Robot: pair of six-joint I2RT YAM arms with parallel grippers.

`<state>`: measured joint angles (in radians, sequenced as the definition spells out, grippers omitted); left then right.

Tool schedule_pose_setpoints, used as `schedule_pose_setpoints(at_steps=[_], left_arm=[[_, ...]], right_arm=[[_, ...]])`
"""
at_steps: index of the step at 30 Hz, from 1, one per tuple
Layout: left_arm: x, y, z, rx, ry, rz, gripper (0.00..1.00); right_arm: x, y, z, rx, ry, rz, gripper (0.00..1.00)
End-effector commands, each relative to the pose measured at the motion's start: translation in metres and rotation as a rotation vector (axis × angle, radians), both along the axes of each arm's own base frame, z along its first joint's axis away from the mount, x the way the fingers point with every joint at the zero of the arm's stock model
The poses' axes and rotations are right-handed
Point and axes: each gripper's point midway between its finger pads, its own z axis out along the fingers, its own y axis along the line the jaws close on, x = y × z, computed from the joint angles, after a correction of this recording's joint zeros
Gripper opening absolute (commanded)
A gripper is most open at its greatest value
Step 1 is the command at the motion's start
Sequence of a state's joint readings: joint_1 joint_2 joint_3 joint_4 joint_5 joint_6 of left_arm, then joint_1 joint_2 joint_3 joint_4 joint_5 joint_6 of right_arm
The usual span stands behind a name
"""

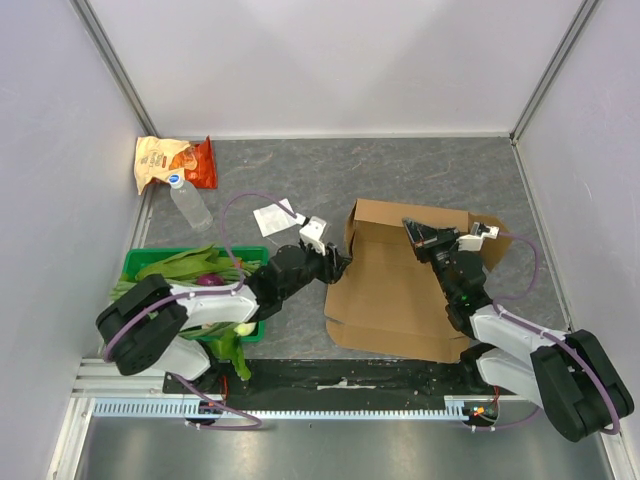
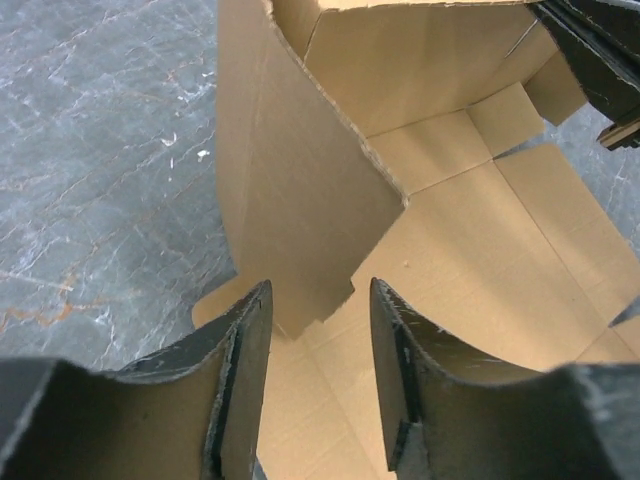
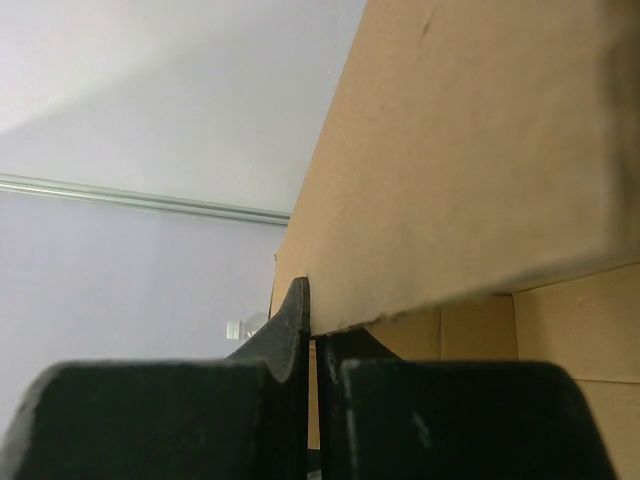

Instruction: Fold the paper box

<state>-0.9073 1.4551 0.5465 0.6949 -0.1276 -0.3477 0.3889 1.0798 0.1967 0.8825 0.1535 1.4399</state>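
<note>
Left gripper (image 2: 320, 292) stands with jaws apart at the paper box (image 1: 395, 290)'s raised flap. Right gripper (image 3: 309, 315) pinches a box wall, which hides the rest.

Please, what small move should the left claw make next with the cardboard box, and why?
Probably draw the left claw straight back, clear of the side flap. Its jaws stand open with the flap's lower edge ungripped between them, the flap stands upright alone, and the right claw, shut on the back wall, holds the box.
</note>
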Motion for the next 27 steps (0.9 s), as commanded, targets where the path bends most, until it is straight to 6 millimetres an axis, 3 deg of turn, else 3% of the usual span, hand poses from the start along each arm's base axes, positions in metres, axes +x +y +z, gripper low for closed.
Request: schedule_pose_setpoints(at_steps=[1, 3, 4, 6, 8, 9, 12, 13, 14, 15, 18, 19, 22, 27], left_arm=[[-0.010, 0.016, 0.036, -0.037, -0.066, -0.025, 0.54], [-0.007, 0.036, 0.043, -0.011, -0.083, 0.039, 0.55], [-0.002, 0.053, 0.066, -0.022, -0.147, 0.111, 0.52], [0.004, 0.076, 0.077, -0.002, -0.202, 0.195, 0.50], [0.021, 0.089, 0.082, 0.014, -0.197, 0.259, 0.51], [0.037, 0.104, 0.072, 0.052, -0.151, 0.296, 0.52], [0.062, 0.081, 0.048, 0.157, -0.086, 0.173, 0.64], [0.060, 0.074, 0.033, 0.217, -0.043, 0.117, 0.64], [0.067, 0.063, 0.041, 0.224, -0.059, 0.086, 0.64], [0.070, 0.058, 0.021, 0.278, -0.044, 0.054, 0.64], [0.064, 0.033, 0.022, 0.238, -0.145, -0.093, 0.64], [0.058, 0.022, 0.031, 0.192, -0.192, -0.152, 0.63], [0.050, 0.008, 0.025, 0.204, -0.257, -0.237, 0.63], [0.058, -0.013, 0.030, 0.141, -0.301, -0.235, 0.63]], right_arm=[[-0.007, 0.003, -0.031, -0.081, 0.082, 0.035, 0.00], [-0.007, 0.002, -0.034, -0.073, 0.089, 0.033, 0.00], [-0.007, 0.002, -0.032, -0.066, 0.083, 0.036, 0.00], [-0.006, 0.004, -0.030, -0.061, 0.077, 0.045, 0.00], [-0.006, 0.005, -0.028, -0.051, 0.073, 0.049, 0.00], [-0.005, 0.005, -0.027, -0.046, 0.069, 0.048, 0.00], [-0.005, 0.005, -0.026, -0.042, 0.072, 0.049, 0.00], [-0.005, 0.005, -0.025, -0.044, 0.072, 0.049, 0.00], [-0.005, 0.005, -0.025, -0.044, 0.073, 0.049, 0.00], [-0.005, 0.003, -0.026, -0.045, 0.079, 0.043, 0.00], [-0.006, 0.002, -0.026, -0.044, 0.081, 0.038, 0.00], [-0.006, 0.002, -0.026, -0.043, 0.081, 0.038, 0.00], [-0.005, 0.003, -0.022, -0.038, 0.076, 0.041, 0.00], [-0.003, 0.006, -0.017, -0.016, 0.068, 0.050, 0.00]])
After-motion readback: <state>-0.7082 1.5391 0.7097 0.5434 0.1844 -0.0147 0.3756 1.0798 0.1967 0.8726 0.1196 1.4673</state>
